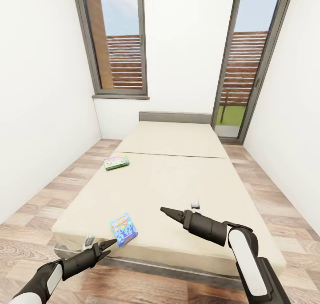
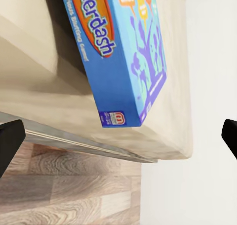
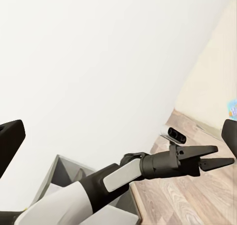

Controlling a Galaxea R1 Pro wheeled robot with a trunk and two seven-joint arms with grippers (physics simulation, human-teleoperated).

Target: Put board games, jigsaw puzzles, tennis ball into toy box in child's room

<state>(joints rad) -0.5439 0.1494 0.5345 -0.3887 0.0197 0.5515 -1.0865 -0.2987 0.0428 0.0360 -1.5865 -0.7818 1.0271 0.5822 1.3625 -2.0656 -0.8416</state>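
The blue board game [image 2: 126, 52] lying at the bed's [image 2: 29, 76] edge bears the cut-off purple lettering "derdash" on an orange oval; smaller print reads "Bluffing Game".

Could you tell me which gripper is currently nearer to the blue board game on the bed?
The left. The left gripper hangs open just off the bed's near edge, right beside the blue board game. The right gripper hovers over the mattress, farther to the game's right.

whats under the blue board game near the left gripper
The blue board game lies flat on the beige bed, near its front edge, just ahead of the open left gripper. The mattress directly beneath it is covered.
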